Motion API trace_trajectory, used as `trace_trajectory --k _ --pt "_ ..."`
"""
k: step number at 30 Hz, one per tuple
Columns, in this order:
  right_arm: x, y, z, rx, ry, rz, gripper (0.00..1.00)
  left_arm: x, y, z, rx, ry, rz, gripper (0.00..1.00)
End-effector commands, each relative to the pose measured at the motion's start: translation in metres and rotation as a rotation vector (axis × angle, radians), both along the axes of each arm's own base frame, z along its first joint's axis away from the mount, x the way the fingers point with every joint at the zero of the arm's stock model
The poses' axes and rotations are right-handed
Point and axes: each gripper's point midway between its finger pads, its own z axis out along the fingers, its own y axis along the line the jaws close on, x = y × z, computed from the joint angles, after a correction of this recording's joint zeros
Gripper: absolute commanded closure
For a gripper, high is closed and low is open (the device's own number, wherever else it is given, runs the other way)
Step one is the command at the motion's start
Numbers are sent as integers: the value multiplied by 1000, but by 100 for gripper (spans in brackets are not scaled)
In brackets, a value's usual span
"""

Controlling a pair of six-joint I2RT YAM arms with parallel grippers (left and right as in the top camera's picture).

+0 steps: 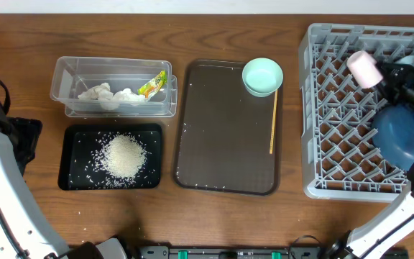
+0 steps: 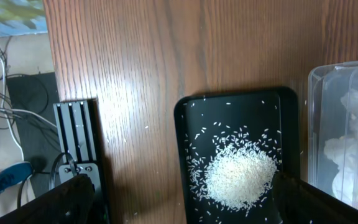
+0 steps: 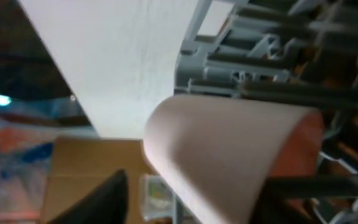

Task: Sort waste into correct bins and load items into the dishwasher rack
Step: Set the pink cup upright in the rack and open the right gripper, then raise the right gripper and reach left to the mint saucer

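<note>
The grey dishwasher rack (image 1: 336,108) stands at the right. A pink cup (image 1: 364,68) lies tilted on its far lattice, and a dark blue bowl (image 1: 399,133) sits lower down in it. My right gripper (image 1: 392,74) is at the cup (image 3: 229,155). Its jaws are open, with a gap between the left finger (image 3: 98,199) and the cup's wall. The clear tub (image 1: 63,86) holds tissue wads (image 1: 106,95) and a green-and-yellow wrapper (image 1: 152,85). Rice (image 1: 124,155) lies in the black tray (image 1: 74,180). My left gripper (image 2: 185,208) is wide open and empty above the tray's edge (image 2: 180,124).
A dark brown serving tray (image 1: 221,144) in the middle carries a mint green dish (image 1: 262,75) and a thin wooden stick (image 1: 273,122). Some rice grains lie scattered on the wood near the trays. Cables and a black stand (image 2: 76,143) sit beyond the table's left edge.
</note>
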Motion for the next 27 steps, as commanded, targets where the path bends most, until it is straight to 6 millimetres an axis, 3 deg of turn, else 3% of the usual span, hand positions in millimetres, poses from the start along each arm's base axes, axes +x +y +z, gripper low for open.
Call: trace_trajectory --k 1,8,11,13,15,18,21,22,23,24,27 --pt "-3 -32 4 -115 -5 -126 1 -1 2 0 5 1 21 6" --pt "-16 -56 80 -276 -59 -276 1 -1 2 0 5 1 21 6" --pt "-24 -54 116 -391 -97 -329 1 -1 2 0 5 1 21 6" --pt "-27 -47 131 -466 -100 -351 1 -1 2 0 5 1 21 6" --pt "-29 -31 148 -574 -140 -342 1 -1 2 0 5 1 21 6" --pt "-27 15 183 -752 -319 -233 1 -1 2 0 5 1 21 6" --pt "-23 57 197 -756 -387 -159 1 -1 2 0 5 1 21 6" --pt "-21 68 198 -772 -409 -137 12 -1 2 0 5 1 21 6" --pt "-16 78 197 -806 -420 -124 45 -1 2 0 5 1 21 6" --pt "-12 81 190 -831 -391 -138 59 -1 2 0 5 1 21 6" --pt "1 70 153 -961 -182 -259 81 -1 2 0 5 1 21 6"
